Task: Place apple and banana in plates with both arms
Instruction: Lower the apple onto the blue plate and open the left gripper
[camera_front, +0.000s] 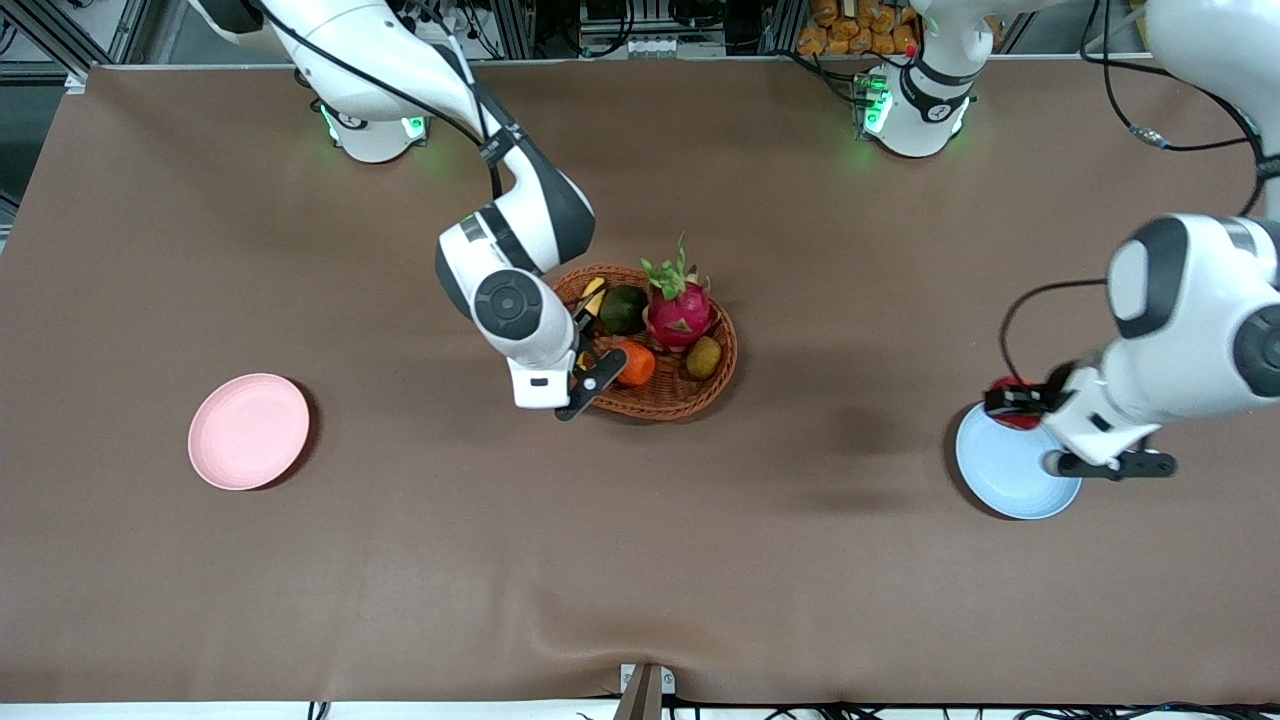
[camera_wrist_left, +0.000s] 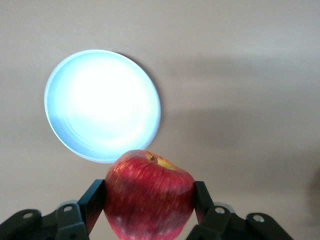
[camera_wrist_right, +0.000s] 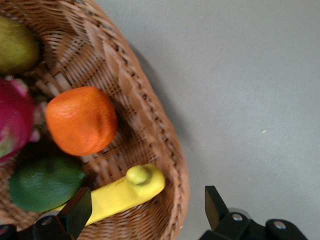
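Brown table, wicker basket (camera_front: 655, 345) at centre frame. Left gripper (camera_wrist_left: 149, 200) clenched on the apple (camera_wrist_left: 149, 195) over the blue plate's (camera_front: 1010, 480) upper edge, lower right; early release risks roll-off. Right gripper (camera_wrist_right: 142, 210), fingers spread, straddles the basket rim by the banana (camera_wrist_right: 125, 192); may snag wicker. Pink plate (camera_front: 248, 431) lower left.

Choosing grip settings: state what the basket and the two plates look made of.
Basket: woven wicker, brown and matte; interlaced strands show in the right wrist view.
Blue plate and pink plate: probably plastic or glazed ceramic; smooth, plain pastel surfaces, the blue one reflecting glare.
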